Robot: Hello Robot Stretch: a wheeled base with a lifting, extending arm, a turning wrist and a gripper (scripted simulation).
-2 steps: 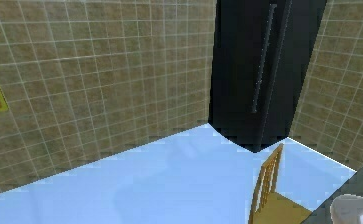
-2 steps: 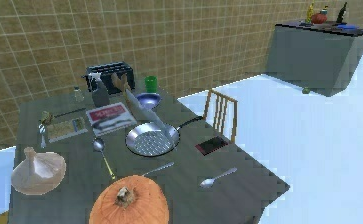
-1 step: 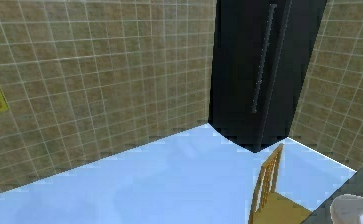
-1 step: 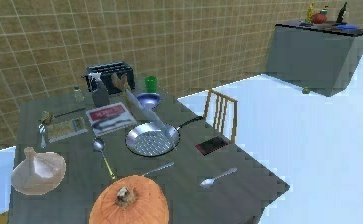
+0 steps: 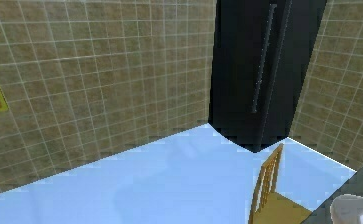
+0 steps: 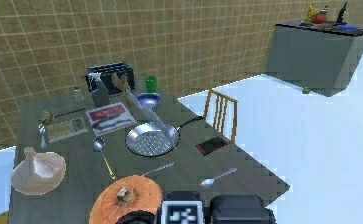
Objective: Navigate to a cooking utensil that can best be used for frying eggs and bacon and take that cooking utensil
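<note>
- In the forward view, a tan tiled wall (image 5: 99,70) fills the left. A tall black fridge (image 5: 261,70) stands right of the middle, and a chair back (image 5: 272,185) shows at the lower right on the pale blue floor (image 5: 139,185).
- In the arm side view, a dark counter (image 6: 79,160) carries the things; at its left lies a tan bowl-like thing (image 6: 37,172).
- Farther back a black toaster (image 6: 109,78) stands by the wall, with a red-and-white book (image 6: 111,116) just in front of it.
- At the bottom edge lies a round orange-brown disc (image 6: 117,198). The pincer (image 6: 139,215) shows as a dark shape at it; its far end can't be made out, so I cannot tell whether it holds anything.
- The frying pan (image 6: 149,140), round and silvery with a dotted inside, rests on the counter's middle. It is farther up the picture than the pincer, slightly left and apart from it.
- Behind the pan sit a blue bowl (image 6: 149,100) and a green cup (image 6: 150,83).
- A wooden chair (image 6: 222,110) stands at the counter's right side.
- A grey kitchen unit (image 6: 314,60) stands well apart at the upper right.
</note>
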